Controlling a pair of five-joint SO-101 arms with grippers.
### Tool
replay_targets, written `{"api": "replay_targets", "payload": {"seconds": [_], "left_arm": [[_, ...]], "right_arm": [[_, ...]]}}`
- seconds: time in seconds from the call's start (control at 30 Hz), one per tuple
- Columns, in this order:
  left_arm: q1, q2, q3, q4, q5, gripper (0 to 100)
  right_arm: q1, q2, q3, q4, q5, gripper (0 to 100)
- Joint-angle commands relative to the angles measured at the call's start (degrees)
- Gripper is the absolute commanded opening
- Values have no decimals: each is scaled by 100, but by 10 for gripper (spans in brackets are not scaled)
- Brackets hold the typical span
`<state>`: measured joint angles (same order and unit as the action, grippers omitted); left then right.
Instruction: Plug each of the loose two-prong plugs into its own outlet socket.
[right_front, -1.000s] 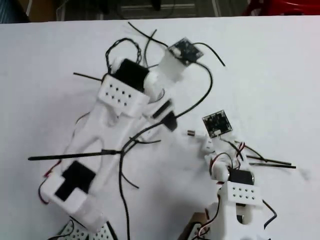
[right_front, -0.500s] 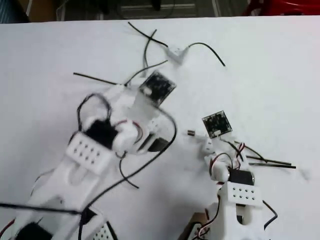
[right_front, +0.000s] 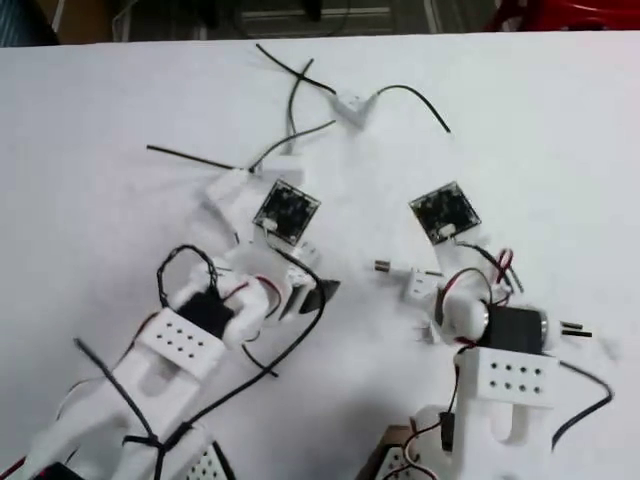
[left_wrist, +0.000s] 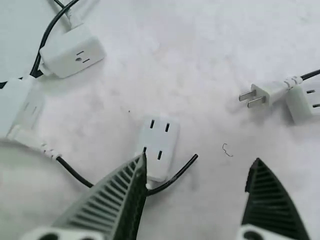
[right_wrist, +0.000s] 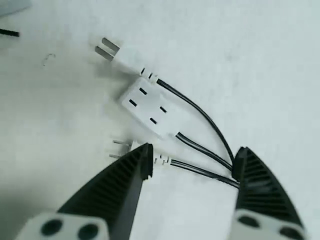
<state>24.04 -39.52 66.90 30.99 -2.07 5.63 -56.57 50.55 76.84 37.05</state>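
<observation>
My left gripper (left_wrist: 199, 162) is open just above the table, one finger (left_wrist: 125, 192) beside a white outlet socket (left_wrist: 158, 146) with a black cord. A second socket (left_wrist: 72, 50) lies farther off, and a loose two-prong plug (left_wrist: 265, 93) lies beside a third socket (left_wrist: 306, 102). My right gripper (right_wrist: 195, 149) is open over that same plug (right_wrist: 121, 56) and socket (right_wrist: 150, 107). Another plug's prongs (right_wrist: 120, 148) poke out beside one finger (right_wrist: 125, 182). In the high view both arms are near the table's centre, the plug (right_front: 388, 267) between them.
Black cords (right_front: 300, 135) cross the far centre of the white table (right_front: 560, 120), where a small socket (right_front: 349, 103) lies. More cords (right_front: 575, 328) trail beside the right arm (right_front: 505, 375). The left arm (right_front: 170, 350) fills the near left.
The left arm has drawn back from the far sockets toward the near left. The right arm has shifted a little right and tilted its wrist farther out.
</observation>
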Motion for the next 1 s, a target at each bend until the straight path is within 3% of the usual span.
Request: {"api": "replay_targets", "payload": {"seconds": [0.0, 0.33, 0.53, 0.77, 0.97], "left_arm": [[4, -215, 35, -273, 62, 313], [207, -215, 35, -316, 35, 313], [277, -215, 35, -316, 26, 313], [251, -215, 35, -316, 26, 313], [242, -215, 35, -316, 26, 313]], "right_arm": [[-110, -13, -703, 479, 835, 276], [-92, 1068, 580, 875, 4053, 276], [-198, 2088, 571, 567, 4369, 276], [-215, 3688, 501, -892, 4369, 276], [92, 5147, -484, -1121, 4369, 220]]}}
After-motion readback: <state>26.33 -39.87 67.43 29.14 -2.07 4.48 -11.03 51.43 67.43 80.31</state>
